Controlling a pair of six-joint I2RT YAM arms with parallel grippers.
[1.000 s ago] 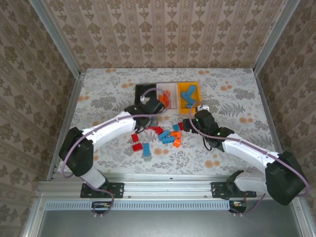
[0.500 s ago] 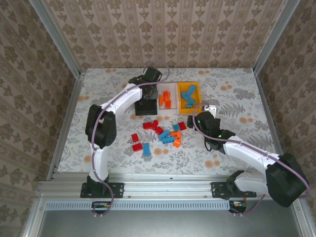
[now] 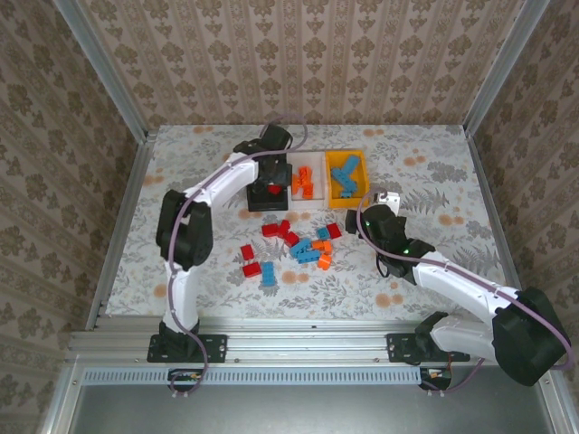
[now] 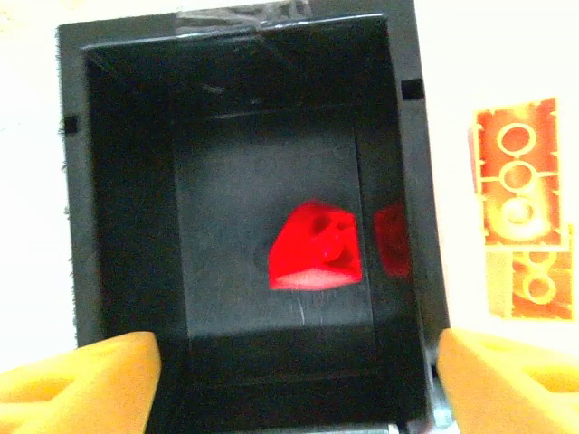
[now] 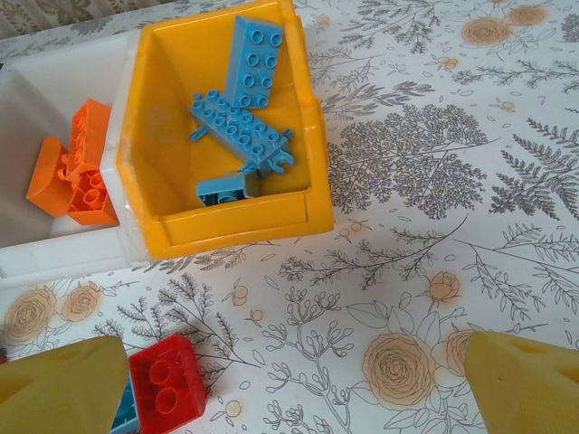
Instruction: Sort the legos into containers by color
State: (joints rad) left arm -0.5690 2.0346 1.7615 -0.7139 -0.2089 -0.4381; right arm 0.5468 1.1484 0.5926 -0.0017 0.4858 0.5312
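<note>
Hovering over black plastic bin [image 4: 118, 199], mid-frame | left gripper [image 4: 294, 362] wide, empty | small red plastic brick [image 4: 317, 246] inside | best rise straight before swinging away.

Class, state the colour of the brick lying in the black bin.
The brick is red, seen best in the left wrist view.

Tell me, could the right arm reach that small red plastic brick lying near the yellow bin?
Probably yes. The right gripper hangs open close by, and the red brick lies uncovered on the table beside one finger. A light blue brick right beside it might crowd the grip.
</note>
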